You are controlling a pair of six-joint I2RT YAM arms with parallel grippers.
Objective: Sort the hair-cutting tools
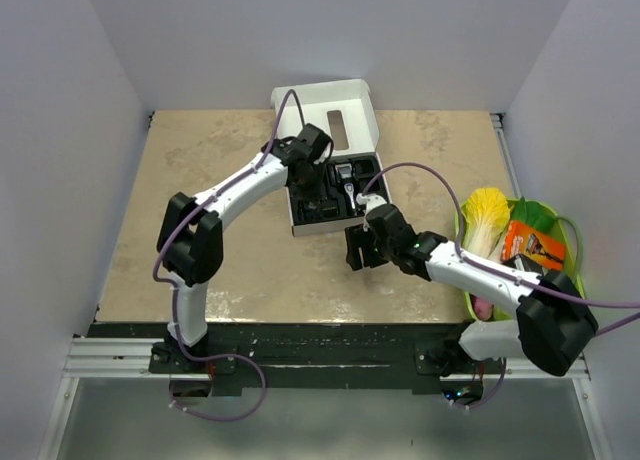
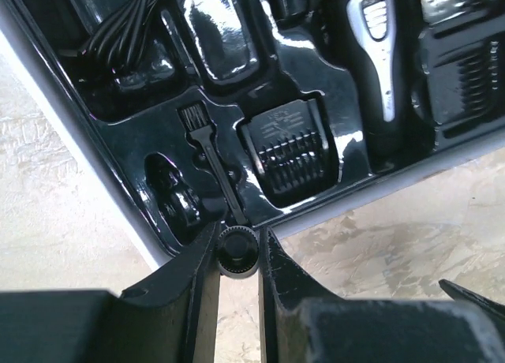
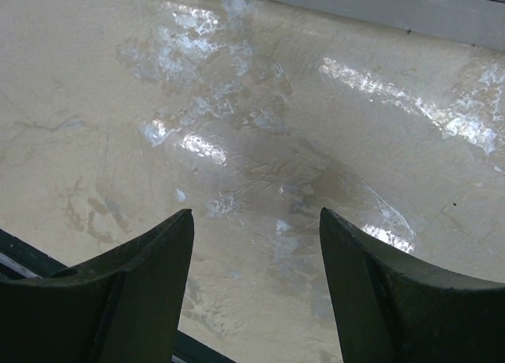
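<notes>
The tiny round bit [image 2: 237, 256] is pinched between the fingers of my left gripper [image 2: 238, 235], right at the near rim of the black tray [image 2: 316, 71]. Just past it lie the small brush [image 2: 207, 154], the comb guard [image 2: 292, 154] and the clipper [image 2: 377, 47], each in a moulded pocket. My right gripper [image 3: 256, 245] hangs spread wide over the table [image 3: 237, 102] with nothing in it, near the white box [image 1: 345, 100].

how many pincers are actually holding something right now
1. The left pincer is shut on a small black round piece at the edge of the black tray; the right pincer is open and empty, over the table.
</notes>
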